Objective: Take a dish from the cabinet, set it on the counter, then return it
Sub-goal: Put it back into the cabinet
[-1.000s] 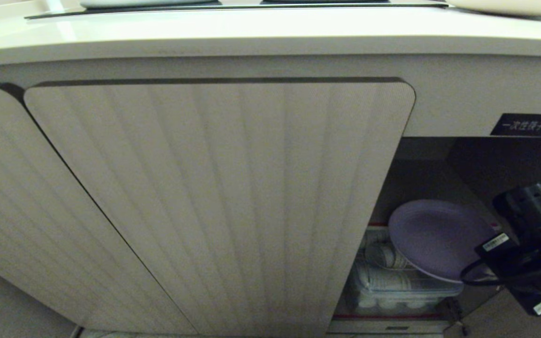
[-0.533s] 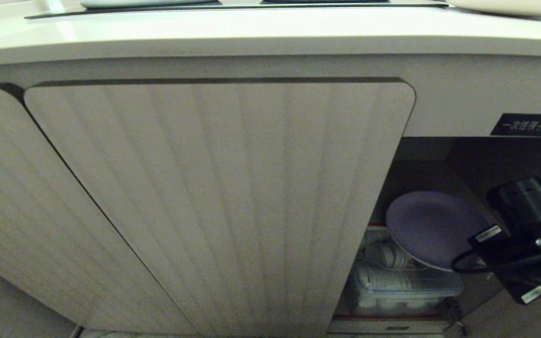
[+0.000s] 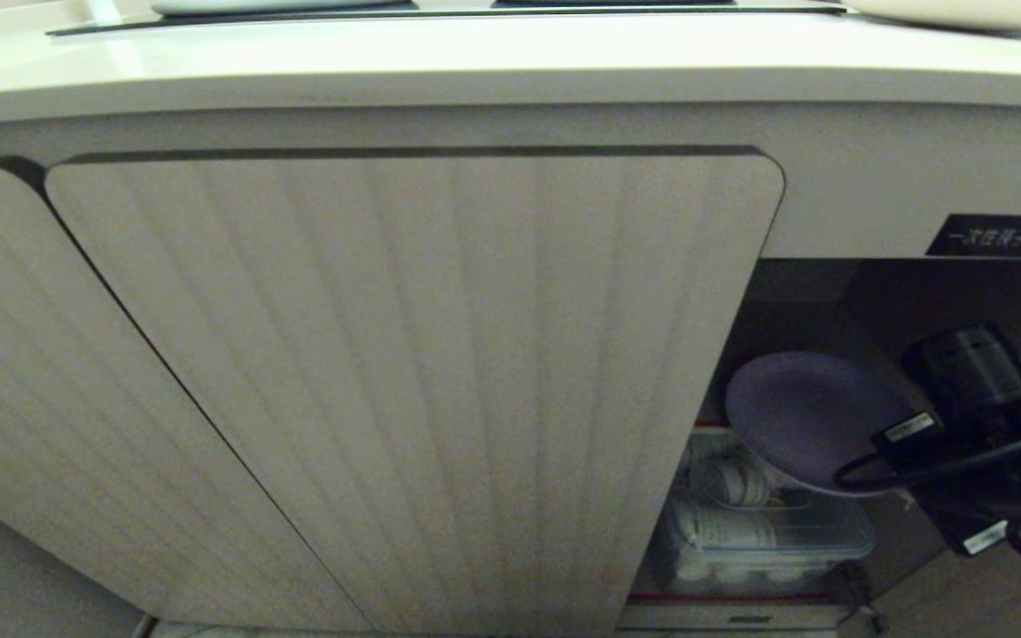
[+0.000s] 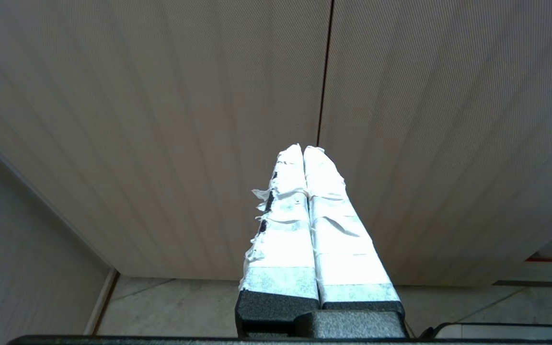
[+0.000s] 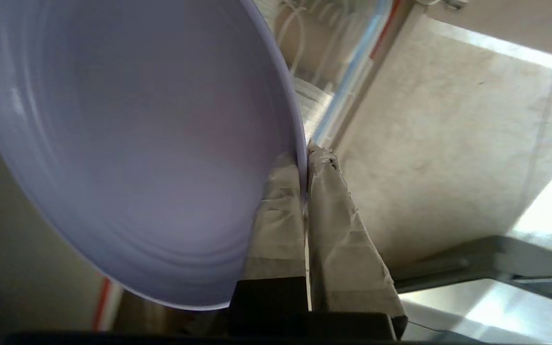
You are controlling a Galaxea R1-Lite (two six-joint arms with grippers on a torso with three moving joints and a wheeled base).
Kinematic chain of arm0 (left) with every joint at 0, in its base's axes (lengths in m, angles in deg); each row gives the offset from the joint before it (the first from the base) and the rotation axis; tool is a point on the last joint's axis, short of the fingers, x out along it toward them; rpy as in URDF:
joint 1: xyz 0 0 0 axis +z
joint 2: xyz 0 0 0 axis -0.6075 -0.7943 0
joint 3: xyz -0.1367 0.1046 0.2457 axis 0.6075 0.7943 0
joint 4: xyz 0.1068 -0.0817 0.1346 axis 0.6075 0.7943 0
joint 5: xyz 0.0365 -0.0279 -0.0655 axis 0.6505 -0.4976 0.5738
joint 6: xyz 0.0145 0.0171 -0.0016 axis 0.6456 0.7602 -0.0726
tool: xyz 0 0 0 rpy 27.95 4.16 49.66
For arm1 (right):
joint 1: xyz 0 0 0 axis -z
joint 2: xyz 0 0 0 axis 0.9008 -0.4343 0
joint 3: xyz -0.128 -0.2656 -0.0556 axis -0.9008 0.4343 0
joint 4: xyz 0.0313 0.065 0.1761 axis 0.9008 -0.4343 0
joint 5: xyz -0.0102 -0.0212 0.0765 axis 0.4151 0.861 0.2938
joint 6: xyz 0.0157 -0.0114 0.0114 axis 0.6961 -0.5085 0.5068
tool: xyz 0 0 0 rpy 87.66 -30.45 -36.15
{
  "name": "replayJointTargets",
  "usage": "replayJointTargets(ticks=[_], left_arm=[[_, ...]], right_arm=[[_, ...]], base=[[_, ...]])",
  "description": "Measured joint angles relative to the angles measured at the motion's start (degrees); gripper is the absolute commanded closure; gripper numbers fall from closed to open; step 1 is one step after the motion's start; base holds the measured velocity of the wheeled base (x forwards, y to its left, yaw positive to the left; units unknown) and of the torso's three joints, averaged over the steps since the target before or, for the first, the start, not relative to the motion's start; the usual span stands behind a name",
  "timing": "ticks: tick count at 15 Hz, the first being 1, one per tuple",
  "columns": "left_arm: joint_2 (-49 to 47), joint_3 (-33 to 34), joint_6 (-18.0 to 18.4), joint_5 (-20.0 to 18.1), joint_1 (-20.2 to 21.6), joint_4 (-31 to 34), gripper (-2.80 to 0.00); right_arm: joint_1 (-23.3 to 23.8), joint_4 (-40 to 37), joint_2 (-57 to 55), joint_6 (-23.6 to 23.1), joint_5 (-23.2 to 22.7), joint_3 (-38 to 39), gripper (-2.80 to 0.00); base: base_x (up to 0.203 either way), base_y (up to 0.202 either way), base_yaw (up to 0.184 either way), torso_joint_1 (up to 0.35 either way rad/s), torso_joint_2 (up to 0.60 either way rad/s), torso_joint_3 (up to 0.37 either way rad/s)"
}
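Dish (image 3: 807,416) — lavender, tilted, pinched by its rim in the right gripper (image 5: 306,158) — hangs in the cabinet (image 3: 422,372) opening, well below the counter (image 3: 475,62), extending leftward from that gripper — left gripper (image 4: 304,149) pressed together, idle.

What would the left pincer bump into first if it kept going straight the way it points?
Most likely the cabinet's ribbed doors, near the seam between two of them. The shut left pincer points right at it; the gap is hard to judge.

Inside the cabinet (image 3: 830,292) opening, right of the closed door (image 3: 422,381), the dish (image 3: 803,416) sits tilted above a container (image 3: 767,540), below the bench (image 3: 475,62).
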Motion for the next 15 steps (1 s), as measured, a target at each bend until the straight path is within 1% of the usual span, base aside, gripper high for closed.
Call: replayJointTargets(ticks=[7,13,15], left_arm=[[0.0,0.0,0.0,0.0,0.0,0.0,0.0],[0.0,0.0,0.0,0.0,0.0,0.0,0.0],[0.0,0.0,0.0,-0.01,0.0,0.0,0.0]], right_arm=[[0.23,0.67,-2.57,1.1,0.0,-3.31,0.0],[0.67,5.24,-4.47,1.16,-0.2,-3.62,0.0],[0.67,5.58,-4.86,1.19,-0.41,-3.64,0.0]], base=[[0.0,0.0,0.0,0.0,0.0,0.0],[0.0,0.0,0.0,0.0,0.0,0.0],[0.0,0.0,0.0,0.0,0.0,0.0]])
